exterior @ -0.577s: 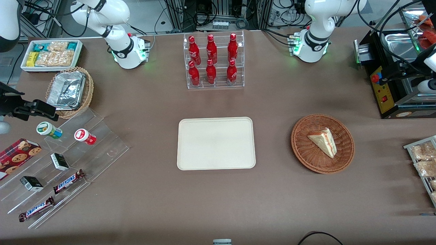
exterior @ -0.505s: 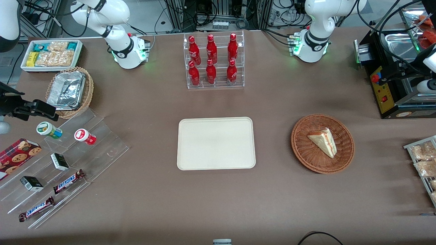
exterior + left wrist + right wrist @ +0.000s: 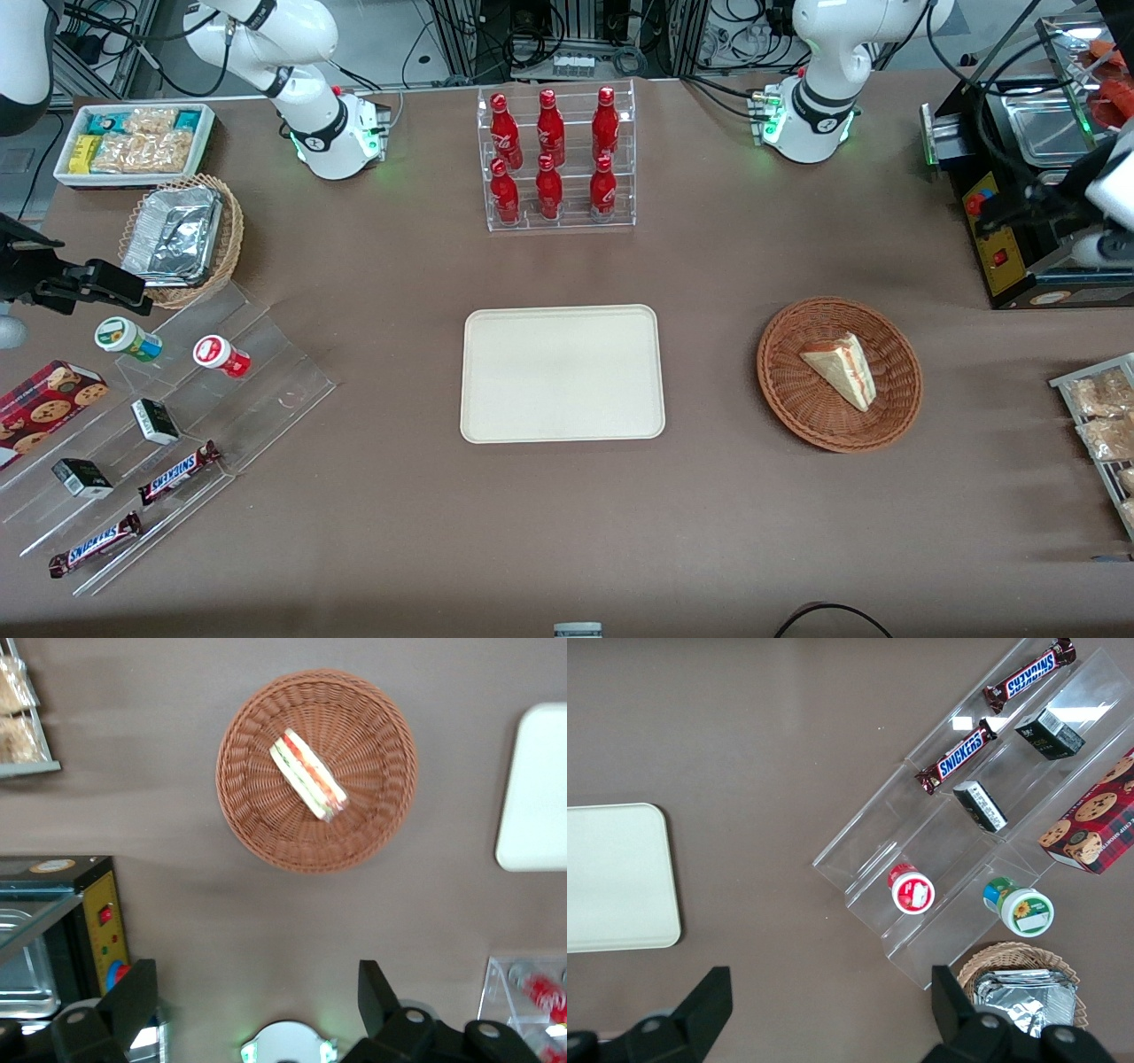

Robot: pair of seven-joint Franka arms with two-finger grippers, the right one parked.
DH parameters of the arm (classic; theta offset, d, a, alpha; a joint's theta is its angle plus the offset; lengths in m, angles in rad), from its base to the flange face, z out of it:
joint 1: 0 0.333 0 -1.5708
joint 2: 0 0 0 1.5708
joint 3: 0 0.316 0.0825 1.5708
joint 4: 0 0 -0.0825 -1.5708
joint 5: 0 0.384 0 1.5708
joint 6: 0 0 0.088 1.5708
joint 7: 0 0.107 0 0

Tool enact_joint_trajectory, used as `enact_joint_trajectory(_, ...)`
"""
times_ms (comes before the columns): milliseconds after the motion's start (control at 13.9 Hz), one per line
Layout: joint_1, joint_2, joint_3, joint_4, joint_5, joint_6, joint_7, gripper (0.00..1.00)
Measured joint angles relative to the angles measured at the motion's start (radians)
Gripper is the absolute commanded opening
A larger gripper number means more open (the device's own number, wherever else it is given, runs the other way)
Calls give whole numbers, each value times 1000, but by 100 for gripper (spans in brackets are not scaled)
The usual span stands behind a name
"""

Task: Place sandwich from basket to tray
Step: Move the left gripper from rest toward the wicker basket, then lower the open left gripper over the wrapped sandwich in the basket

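A: Where does the sandwich (image 3: pixel 840 369) lie?

B: In the reddish-brown basket (image 3: pixel 895 409), on the table (image 3: pixel 567 514) toward the working arm's end. It rests on the woven floor of the basket with its red and green filling edge turned up, as the left wrist view shows. The cream tray (image 3: pixel 562 373) lies flat near the middle of the table, well apart from the basket, with nothing on it.

A: Where is the tool (image 3: pixel 257 997), and how do its fingers stand?

B: It hangs high above the table at the working arm's end, over the black machine (image 3: pixel 997 232). In the left wrist view its two dark fingers (image 3: pixel 131 999) stand wide apart, with nothing between them; the basket and sandwich appear far below.

A: What differs from half a second earlier?

B: In the front view the arm's wrist at the picture's edge has shifted slightly and sits a little lower against the black machine, uncovering more of the steel pan (image 3: pixel 1045 124) on top. Sandwich, basket, tray and the rack of red bottles (image 3: pixel 553 158) lie exactly as before.
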Motion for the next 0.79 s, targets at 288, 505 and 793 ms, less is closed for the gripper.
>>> enact_joint_trajectory(288, -1, 44, -2, -138, 0, 205, -211, 100)
enact_joint_trajectory(505, -1, 46, -2, -278, -1, 372, -304, 100)
enact_joint_trajectory(793, -21, 44, -4, -417, -1, 559, -451, 100)
